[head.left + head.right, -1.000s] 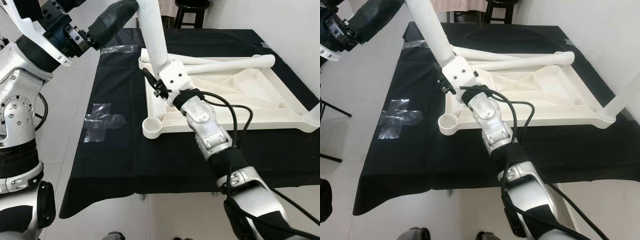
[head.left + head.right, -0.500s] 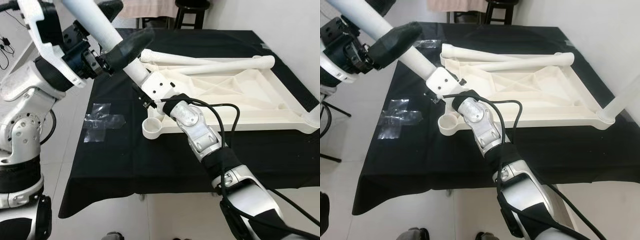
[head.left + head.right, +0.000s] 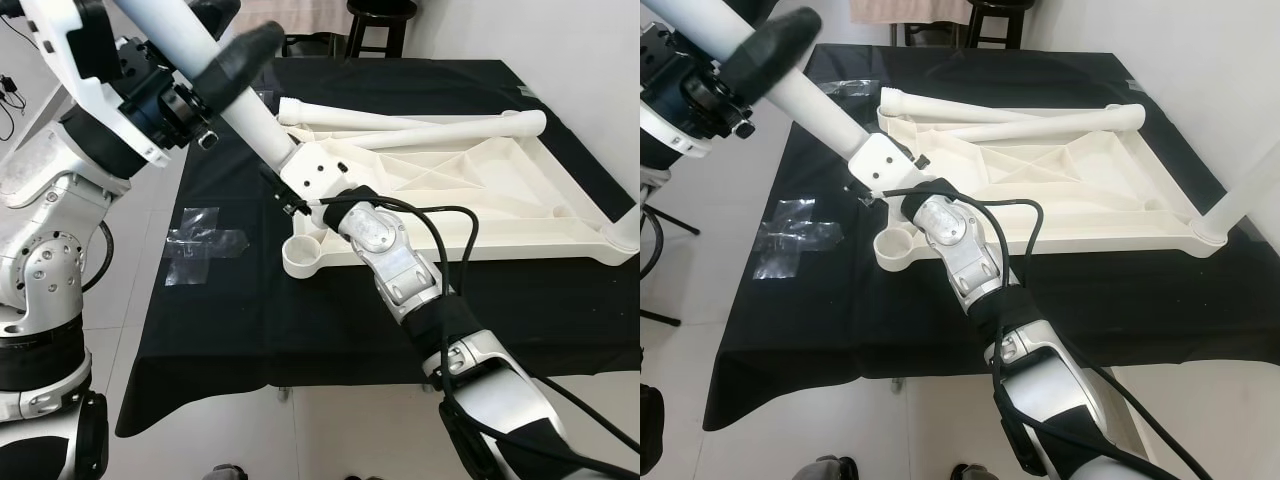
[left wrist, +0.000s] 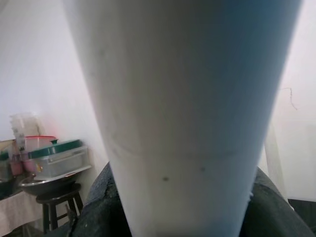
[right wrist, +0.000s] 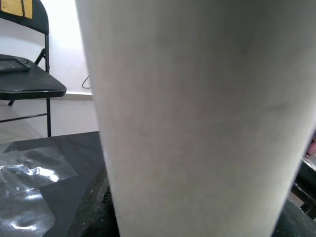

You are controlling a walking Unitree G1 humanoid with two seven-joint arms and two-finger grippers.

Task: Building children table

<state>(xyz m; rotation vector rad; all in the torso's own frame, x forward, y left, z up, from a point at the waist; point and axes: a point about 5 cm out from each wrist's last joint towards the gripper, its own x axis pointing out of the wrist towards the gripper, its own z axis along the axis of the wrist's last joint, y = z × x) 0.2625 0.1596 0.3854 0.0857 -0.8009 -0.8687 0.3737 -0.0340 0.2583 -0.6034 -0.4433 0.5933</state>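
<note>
A white table top (image 3: 480,200) lies upside down on the black-covered table (image 3: 300,320). Both grippers hold one white leg (image 3: 255,115) slanting up and to the left above the top's near-left part. My left gripper (image 3: 235,60) is shut around the leg's upper stretch. My right gripper (image 3: 285,165) is shut on its lower end, just above the top's left rim. The leg (image 4: 182,98) fills most of the left wrist view, and the leg (image 5: 197,98) does the same in the right wrist view. An empty round socket (image 3: 302,255) sits at the near-left corner.
Two loose white legs (image 3: 420,125) lie across the table top's far side. Another leg (image 3: 1240,190) stands in the near-right corner. Clear tape patches (image 3: 200,245) stick to the cloth at left. A dark stool (image 3: 385,20) stands behind the table, and a folding chair (image 5: 24,74) is nearby.
The held leg has swung from nearly upright to leaning up-left, its lower end shifting left. My left gripper has closed around it and shifted slightly sideways.
</note>
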